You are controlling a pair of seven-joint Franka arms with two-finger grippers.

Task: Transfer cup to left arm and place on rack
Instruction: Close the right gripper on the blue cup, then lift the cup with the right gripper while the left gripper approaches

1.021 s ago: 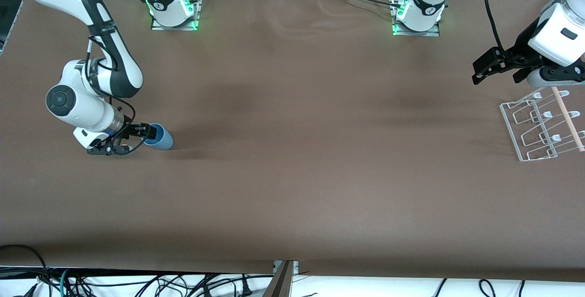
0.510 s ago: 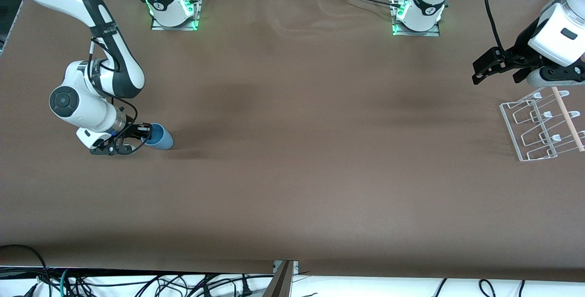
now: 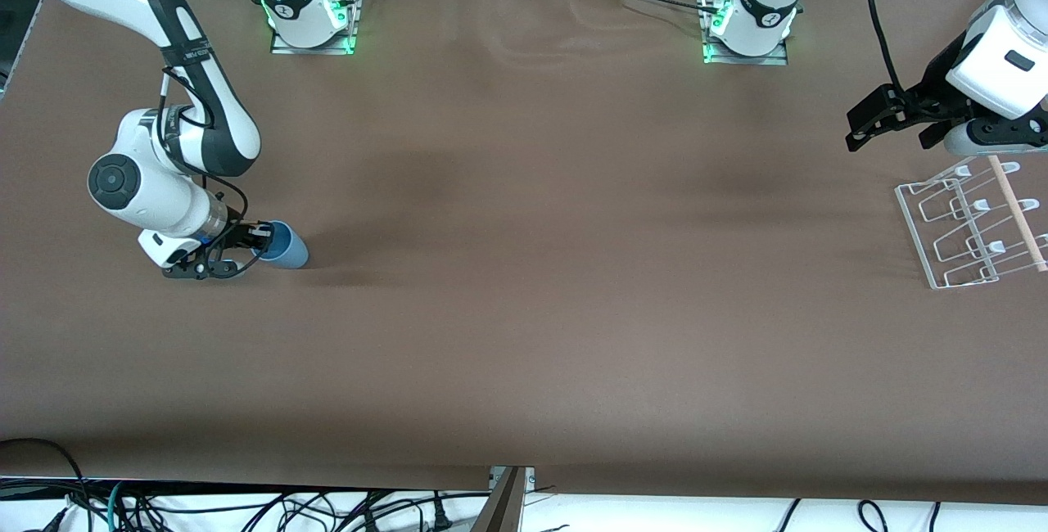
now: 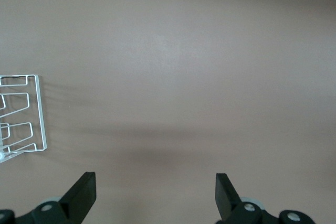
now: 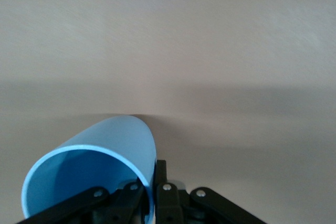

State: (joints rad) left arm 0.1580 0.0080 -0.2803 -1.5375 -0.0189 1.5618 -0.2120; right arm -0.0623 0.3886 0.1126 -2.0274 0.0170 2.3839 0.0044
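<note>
The right claw (image 3: 260, 241) pinches the rim wall of the cup (image 3: 286, 245), standing upright on the tabletop (image 3: 524, 311) at the right arm's end. Handover and placing remain. The left claw (image 3: 869, 121) waits wide open and empty beside the rack (image 3: 958, 221); bare tabletop lies between.

A big brown desk (image 3: 524, 270) fills the view. Black wires (image 3: 246, 507) lie in a tangle under its near edge. A grey metal bar (image 3: 503, 501) sticks out there too.
</note>
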